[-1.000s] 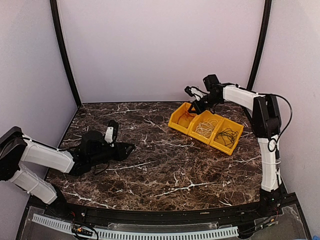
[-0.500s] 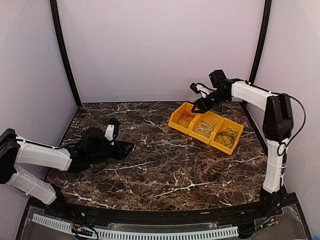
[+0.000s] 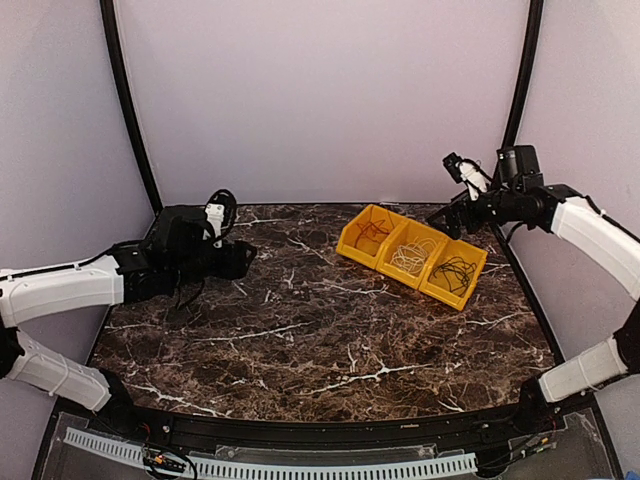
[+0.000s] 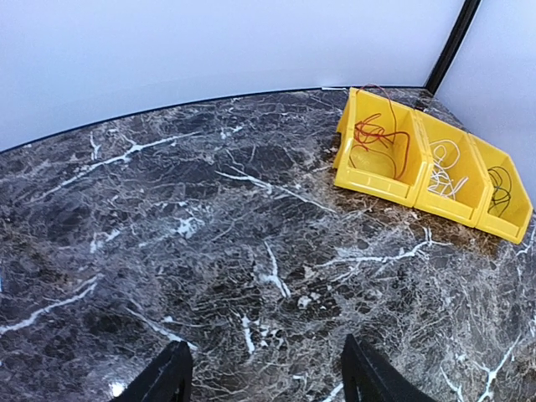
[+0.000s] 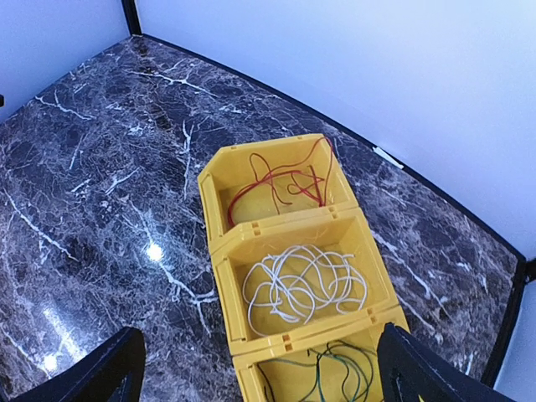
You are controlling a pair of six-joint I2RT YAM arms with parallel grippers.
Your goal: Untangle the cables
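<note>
The marble table point(image 3: 330, 330) carries three yellow bins point(image 5: 285, 224) side by side at my far right. My right gripper point(image 5: 260, 335) hangs above them, jaws spread wide, empty; my left gripper point(image 4: 266, 368) is parted, empty, well apart over the table's left side. Each bin holds one cable: red cable point(image 5: 280, 180), white cable point(image 5: 306, 285), black cable point(image 3: 455, 268). I judge them light, limp, snag-prone; pinch a raised outer loop, never the coil's middle
</note>
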